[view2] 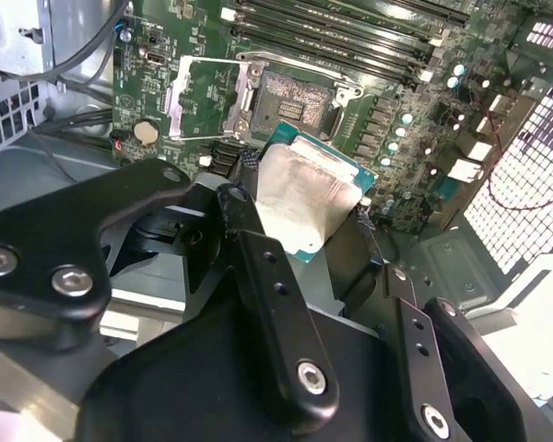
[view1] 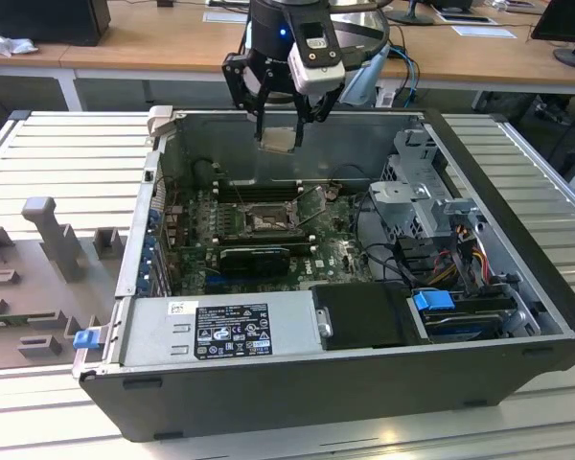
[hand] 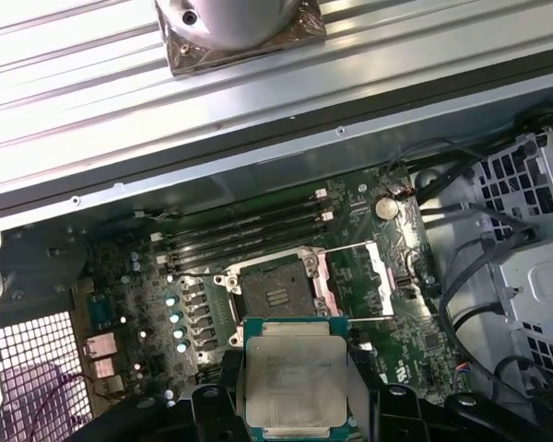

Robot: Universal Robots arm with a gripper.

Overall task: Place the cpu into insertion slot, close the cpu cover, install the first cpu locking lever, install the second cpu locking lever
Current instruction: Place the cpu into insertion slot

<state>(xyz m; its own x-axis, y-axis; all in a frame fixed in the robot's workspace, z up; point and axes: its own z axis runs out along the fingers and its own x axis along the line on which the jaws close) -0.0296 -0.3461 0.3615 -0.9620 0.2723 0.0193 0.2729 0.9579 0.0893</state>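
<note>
- The hand [view1: 281, 126] hung above the rim of the open computer case [view1: 297, 379], which stood on the metal surface [view1: 67, 153].
- It was closed on the chip [view1: 279, 141] and gripped it by two opposite edges, so the flat faces were free.
- The chip was in the air, well apart from the green board [view1: 335, 254] below, and it touched nothing except the fingers.
- In the first wrist view the socket [hand: 275, 293] was empty and its dark middle was bare.
- The cover [hand: 380, 274] lay swung open just beside the socket, so it was not closed.
- The two locking levers were too thin for me to place with certainty. With the cover open, I judged that neither was fastened.
- By my judgement none of the four steps was finished. The chip was in the hand, but placing it, closing the cover and fastening both levers were not yet done.
</note>
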